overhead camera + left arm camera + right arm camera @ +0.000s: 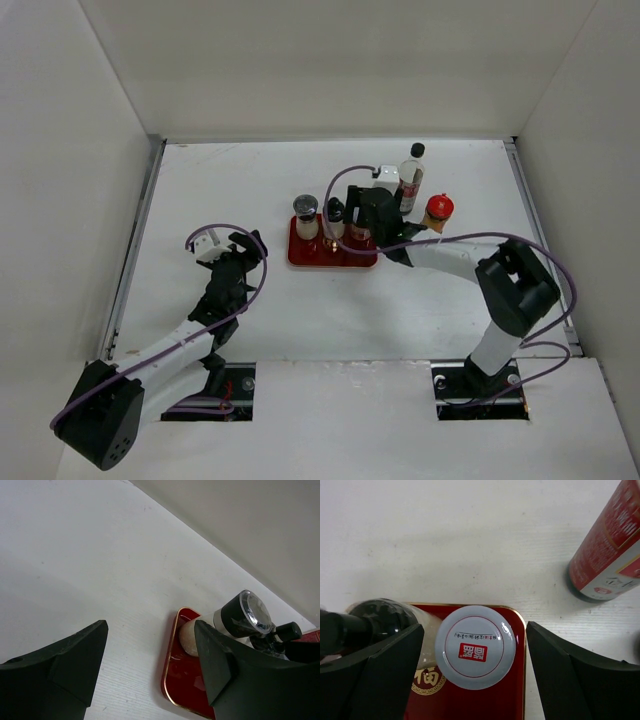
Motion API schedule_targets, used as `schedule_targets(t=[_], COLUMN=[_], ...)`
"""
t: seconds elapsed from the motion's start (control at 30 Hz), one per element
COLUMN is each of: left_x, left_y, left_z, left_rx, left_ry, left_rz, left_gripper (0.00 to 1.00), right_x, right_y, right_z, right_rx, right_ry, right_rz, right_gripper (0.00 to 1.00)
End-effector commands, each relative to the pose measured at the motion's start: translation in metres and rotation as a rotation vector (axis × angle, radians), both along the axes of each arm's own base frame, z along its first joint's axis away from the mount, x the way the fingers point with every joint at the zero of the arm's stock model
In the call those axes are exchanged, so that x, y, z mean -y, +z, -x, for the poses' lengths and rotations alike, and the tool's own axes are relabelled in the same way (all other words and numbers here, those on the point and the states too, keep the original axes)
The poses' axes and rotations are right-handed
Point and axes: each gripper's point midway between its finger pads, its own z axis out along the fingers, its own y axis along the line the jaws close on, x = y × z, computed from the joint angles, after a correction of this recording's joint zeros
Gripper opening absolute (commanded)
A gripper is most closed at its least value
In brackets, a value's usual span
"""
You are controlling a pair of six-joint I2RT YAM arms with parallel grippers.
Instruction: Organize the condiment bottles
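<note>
Over the red tray (514, 690), the right tool (474, 627) spreads wide above a white-lidded bottle (474, 652) (touching neither finger); the left tool (150, 630) is wide and empty.

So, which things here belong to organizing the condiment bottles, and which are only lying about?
Job: tall black-capped bottle, red-capped jar, silver-lidded shaker, black-lidded shaker, white-capped bottle, red tray under three bottles.
Other: purple cables.
</note>
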Motion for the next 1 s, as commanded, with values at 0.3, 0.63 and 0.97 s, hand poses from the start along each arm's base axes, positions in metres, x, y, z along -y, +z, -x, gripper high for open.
schedule_targets(t=[0.3,0.63,0.97], left_x=[0.008,0.005,0.009], left_y=[0.025,0.028,0.026], left_z=[-0.001,0.0,-0.001], left_rx=[0.08,0.091,0.082], left_ry=[-0.026,-0.018,-0.031], left_rz=[0.049,0.055,0.049], left_gripper=[0.69,0.69,0.69], right_x=[0.131,0.198,0.191], right_y=[0.107,0.065,0.024], right_z=[0.027,0.014,-0.006], right_rx=[0.244,0.078,-0.019], right_ry=[-0.341,-0.449,-0.395], right_rz=[-0.125,0.007,-0.009], right_gripper=[1.0,1.0,1.0])
